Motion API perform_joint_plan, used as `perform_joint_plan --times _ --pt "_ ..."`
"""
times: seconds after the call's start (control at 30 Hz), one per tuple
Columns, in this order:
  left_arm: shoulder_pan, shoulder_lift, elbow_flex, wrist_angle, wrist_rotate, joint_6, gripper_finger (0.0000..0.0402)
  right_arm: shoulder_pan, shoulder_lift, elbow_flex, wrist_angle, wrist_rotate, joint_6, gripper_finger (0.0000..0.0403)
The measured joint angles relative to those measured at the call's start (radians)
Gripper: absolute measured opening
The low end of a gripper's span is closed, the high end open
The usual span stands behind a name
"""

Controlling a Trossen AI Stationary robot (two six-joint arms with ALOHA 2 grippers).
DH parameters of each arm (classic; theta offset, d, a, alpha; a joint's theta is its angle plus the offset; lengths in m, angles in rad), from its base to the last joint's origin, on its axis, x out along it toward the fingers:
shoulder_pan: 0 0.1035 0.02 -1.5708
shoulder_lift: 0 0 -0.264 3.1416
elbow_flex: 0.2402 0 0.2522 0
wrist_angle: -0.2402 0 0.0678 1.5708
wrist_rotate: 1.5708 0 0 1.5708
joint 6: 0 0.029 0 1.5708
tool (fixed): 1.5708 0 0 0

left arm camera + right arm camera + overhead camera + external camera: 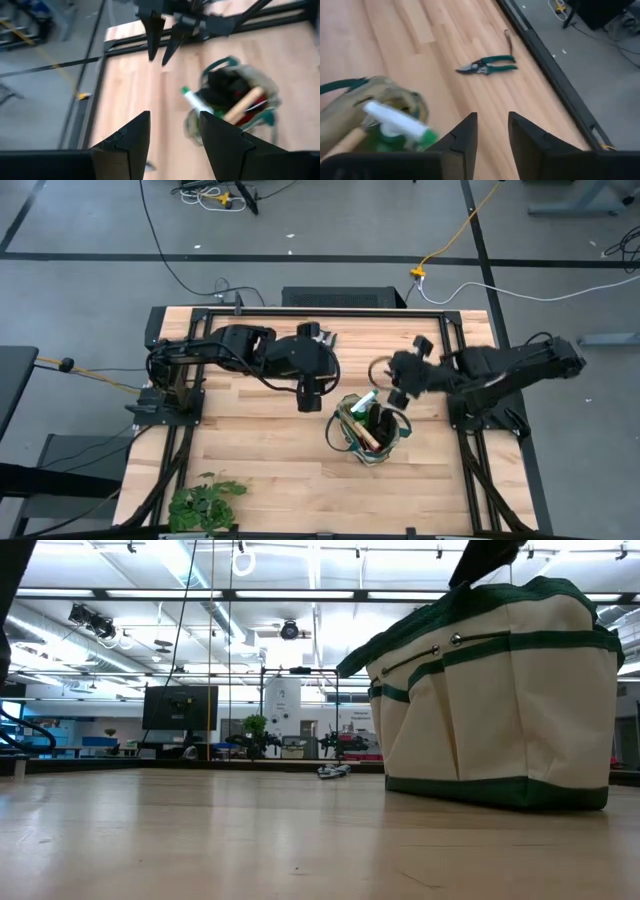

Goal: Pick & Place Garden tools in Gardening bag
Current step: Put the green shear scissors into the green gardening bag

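Wooden bench [260,450]: both end effectors, left [309,402] and right [396,397], hover spread and empty beside the gardening bag [368,430]; pruning shears [485,65] lie apart.

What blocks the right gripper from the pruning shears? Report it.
Nothing visible. In the right wrist view the right gripper stands open and empty over bare wooden table, with the pruning shears lying flat ahead near the table's edge. The gardening bag sits off to one side, clear of that path.
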Motion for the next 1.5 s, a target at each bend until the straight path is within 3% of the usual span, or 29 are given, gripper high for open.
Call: perform_joint_plan --times 0.27,0.57,0.77,1.0,1.2,1.5 --pt "0.049 0.000 0.000 -0.010 -0.066 0.030 0.0177 -0.269 0.020 0.025 0.011 -0.199 -0.255 0.0142" --pt "0.074 0.000 0.000 -0.004 -0.054 -0.114 0.0177 -0.457 0.115 0.156 -0.086 -0.367 -0.335 0.0160" --pt "0.075 0.000 0.000 -0.004 -0.055 -0.292 0.0177 -0.505 0.217 0.253 -0.141 -0.412 -0.384 0.0160" --pt "0.075 0.000 0.000 0.004 -0.099 -0.490 0.0177 -0.521 0.331 0.266 -0.108 -0.424 -0.456 0.0155" --pt "0.071 0.000 0.000 0.007 -0.096 -0.513 0.0177 -0.529 0.420 0.266 0.006 -0.429 -0.489 0.0153" --pt "0.074 0.000 0.000 0.011 -0.099 -0.496 0.0177 -0.590 0.504 0.266 0.022 -0.494 -0.434 0.0153"
